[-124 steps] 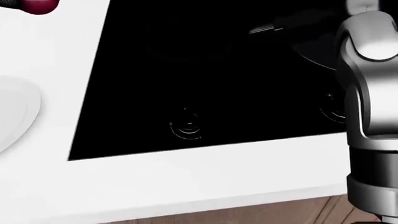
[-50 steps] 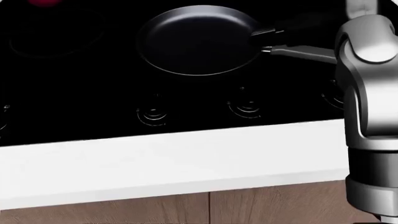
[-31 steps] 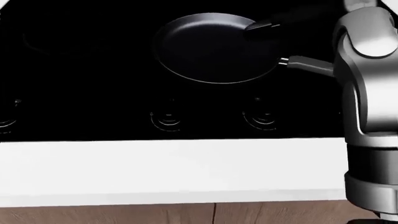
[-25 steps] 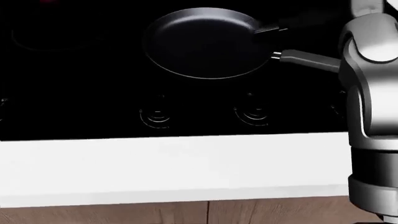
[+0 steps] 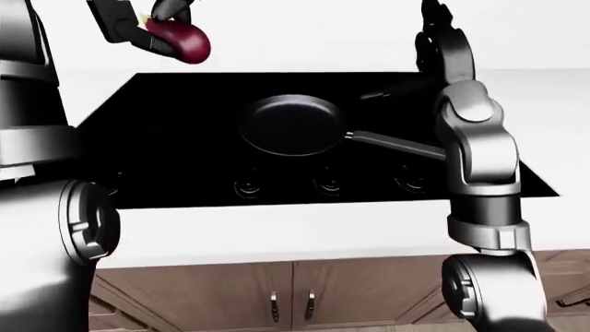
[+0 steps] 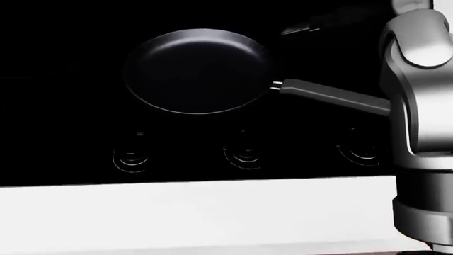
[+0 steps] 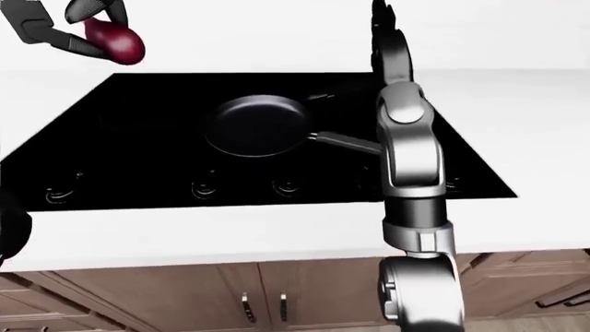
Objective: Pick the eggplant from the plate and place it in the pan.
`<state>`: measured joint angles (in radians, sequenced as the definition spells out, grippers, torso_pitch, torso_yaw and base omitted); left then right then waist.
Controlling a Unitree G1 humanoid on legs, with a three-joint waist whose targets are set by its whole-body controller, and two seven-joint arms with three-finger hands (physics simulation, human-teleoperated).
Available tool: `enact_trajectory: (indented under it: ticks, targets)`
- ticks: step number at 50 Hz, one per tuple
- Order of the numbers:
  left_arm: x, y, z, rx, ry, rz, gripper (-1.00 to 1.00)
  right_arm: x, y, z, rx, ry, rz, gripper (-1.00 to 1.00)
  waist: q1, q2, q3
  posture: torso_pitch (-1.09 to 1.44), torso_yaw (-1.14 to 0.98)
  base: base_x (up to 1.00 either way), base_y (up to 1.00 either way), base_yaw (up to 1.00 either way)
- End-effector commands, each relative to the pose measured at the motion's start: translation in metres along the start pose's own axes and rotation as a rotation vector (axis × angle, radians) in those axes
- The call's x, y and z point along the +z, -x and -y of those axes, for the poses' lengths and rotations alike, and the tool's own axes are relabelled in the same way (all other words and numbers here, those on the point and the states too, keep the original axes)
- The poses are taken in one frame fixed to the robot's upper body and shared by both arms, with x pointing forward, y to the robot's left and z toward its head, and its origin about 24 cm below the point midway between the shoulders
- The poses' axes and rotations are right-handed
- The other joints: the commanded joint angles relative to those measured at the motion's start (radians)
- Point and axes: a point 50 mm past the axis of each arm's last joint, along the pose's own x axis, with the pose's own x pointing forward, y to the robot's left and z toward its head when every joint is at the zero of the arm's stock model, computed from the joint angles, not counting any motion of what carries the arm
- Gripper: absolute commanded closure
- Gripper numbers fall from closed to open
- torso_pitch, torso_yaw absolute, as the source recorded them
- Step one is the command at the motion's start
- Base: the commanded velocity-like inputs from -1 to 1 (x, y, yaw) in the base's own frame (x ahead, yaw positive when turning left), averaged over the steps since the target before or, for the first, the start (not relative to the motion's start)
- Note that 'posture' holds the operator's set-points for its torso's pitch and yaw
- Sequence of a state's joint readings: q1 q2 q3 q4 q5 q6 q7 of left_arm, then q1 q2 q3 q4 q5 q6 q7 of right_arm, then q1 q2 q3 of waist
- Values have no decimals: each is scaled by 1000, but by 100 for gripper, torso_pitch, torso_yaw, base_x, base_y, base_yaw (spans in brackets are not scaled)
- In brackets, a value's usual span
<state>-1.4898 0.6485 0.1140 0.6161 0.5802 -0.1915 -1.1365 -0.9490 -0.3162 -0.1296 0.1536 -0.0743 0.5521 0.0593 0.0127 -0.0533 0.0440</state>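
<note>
I have the eggplant (image 5: 180, 41) pinched in my left hand (image 5: 138, 24), fingers closed round its stem end, high at the top left of the left-eye view. Its long axis slants down to the right, rounded purple end lowest, and it hangs above the top left edge of the black cooktop (image 5: 166, 138), up and left of the pan (image 5: 293, 124).

The pan sits empty near the middle of the cooktop, its handle (image 6: 333, 96) running right and slightly down in the head view. Bare black glass lies between the eggplant and the pan's rim, with room left of the pan.

My right arm (image 7: 406, 145) stands upright just right of the pan, crossing the end of the handle in both eye views. The right hand (image 5: 434, 21) is raised at the top edge; I cannot tell how far open it is.

A row of burner dials (image 6: 244, 154) runs along the cooktop's lower edge, then white counter (image 5: 304, 232) and wooden cabinet doors (image 7: 268, 294) below.
</note>
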Motion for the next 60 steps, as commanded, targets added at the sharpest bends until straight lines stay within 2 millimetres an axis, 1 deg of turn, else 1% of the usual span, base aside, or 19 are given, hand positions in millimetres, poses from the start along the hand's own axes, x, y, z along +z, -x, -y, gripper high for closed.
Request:
enact_trajectory:
  ticks: [1, 4, 10, 23, 25, 27, 30, 31, 36, 37, 39, 42, 44, 47, 48, 49, 55, 57, 60]
  targets:
    - [10, 6, -13, 60, -33, 29, 100, 18, 0, 7, -30, 3, 76, -100, -1, -26, -38, 0, 0, 0, -46, 0]
    - [10, 7, -12, 57, -33, 30, 100, 17, 0, 8, -35, -4, 72, -100, -15, -35, -3, 0, 0, 0, -10, 0]
    - [8, 7, -11, 59, -29, 25, 100, 16, 1, 7, -33, -2, 71, -100, -7, -15, 11, 0, 0, 0, 0, 0]
    - [7, 7, -11, 64, -36, 17, 100, 19, 1, 7, -19, -14, 87, -100, -27, 24, 5, 0, 0, 0, 0, 0]
    - [7, 6, -12, 66, -41, 15, 100, 21, 1, 7, -20, -7, 99, -100, -27, 45, -21, 0, 0, 14, 0, 0]
    - [8, 6, -13, 66, -39, 17, 100, 21, 2, 7, -19, -11, 98, -100, -22, 85, 10, 0, 0, 43, 0, 0]
    - [8, 6, -15, 71, -45, 19, 100, 20, 2, 7, -21, -13, 99, -100, -31, 144, 5, 0, 0, 44, 0, 0]
    - [9, 6, -15, 71, -47, 19, 100, 20, 1, 7, -22, -15, 100, -100, -28, 118, 12, 0, 0, 44, 0, 0]
    - [9, 6, -16, 76, -47, 21, 100, 19, 2, 8, -25, -24, 98, -100, -26, 115, -4, 0, 0, 43, 0, 0]
    - [9, 6, -16, 77, -45, 22, 100, 19, 2, 8, -27, -28, 98, -100, -26, 104, 27, 0, 0, 0, 0, 0]
    - [9, 5, -16, 78, -47, 22, 100, 18, 2, 8, -30, -27, 100, -100, -23, 95, 4, 0, 0, 0, 0, 0]
    - [10, 5, -16, 78, -49, 23, 100, 18, 2, 9, -35, -27, 100, -100, -6, 58, 6, 0, 0, 0, 0, 0]
    - [10, 4, -16, 78, -48, 25, 100, 17, 3, 9, -36, -28, 99, -100, -7, 3, 4, 0, 0, 0, 0, 0]
    - [10, 4, -16, 79, -47, 27, 100, 16, 3, 8, -35, -21, 95, -100, -7, 29, -12, 0, 0, -16, 3, 0]
    - [10, 5, -16, 79, -48, 26, 100, 16, 3, 8, -36, -24, 96, -100, -10, 2, -53, 0, 0, -100, 31, 0]
    - [10, 6, -17, 80, -48, 26, 100, 16, 3, 8, -36, -21, 101, -100, -1, -39, -36, 0, 0, -97, 2, 0]
    - [14, 8, -25, 90, -51, 32, 100, 23, 2, 10, -40, -22, 112, -100, -25, 39, 43, 0, 0, 0, 0, 0]
    - [16, 9, -29, 93, -50, 31, 100, 24, 2, 10, -39, -24, 114, -100, -33, 90, 9, 0, 0, 0, 0, 0]
    - [20, 10, -33, 97, -57, 37, 100, 23, 2, 10, -39, -22, 114, -100, -19, 57, 7, 0, 0, 0, 0, 0]
